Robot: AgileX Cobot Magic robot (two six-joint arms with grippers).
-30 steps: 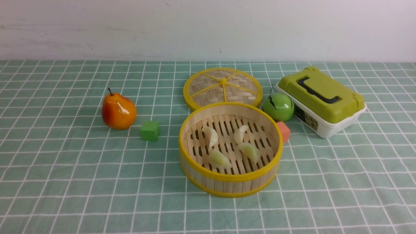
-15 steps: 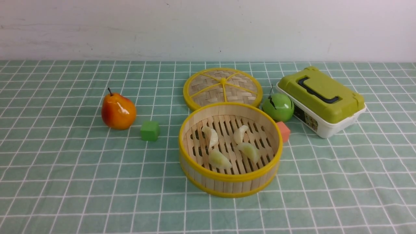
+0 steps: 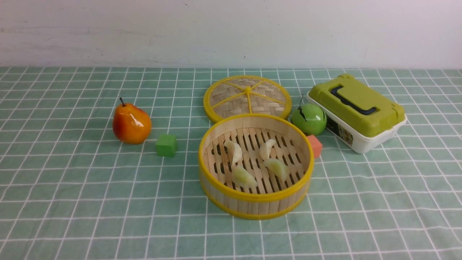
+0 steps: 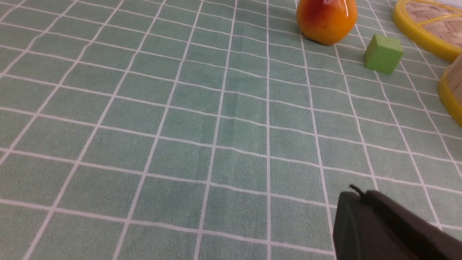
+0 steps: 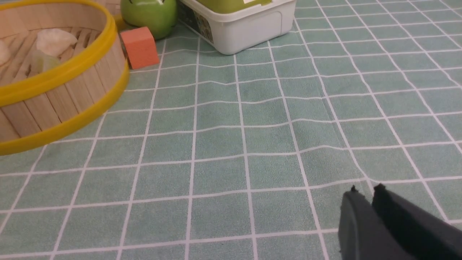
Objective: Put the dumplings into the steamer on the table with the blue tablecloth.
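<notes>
The steamer (image 3: 231,202) stands on the blue tablecloth (image 3: 72,202) at the middle of the table. Several pale dumplings (image 3: 244,177) lie on its slatted floor. Part of the steamer (image 5: 61,101) and two dumplings (image 5: 54,39) show in the right wrist view, and its rim (image 4: 449,97) shows in the left wrist view. Neither arm shows in the front view. My left gripper (image 4: 361,195) is shut and empty over bare cloth, far from the steamer. My right gripper (image 5: 365,189) is shut and empty over bare cloth on the steamer's right.
A woven lid with yellow spokes (image 3: 247,97) lies behind the steamer. An orange pear (image 3: 131,123) and a green cube (image 3: 166,145) are to its left. A green apple (image 3: 309,118), an orange cube (image 3: 315,145) and a green-lidded white box (image 3: 355,112) are to its right.
</notes>
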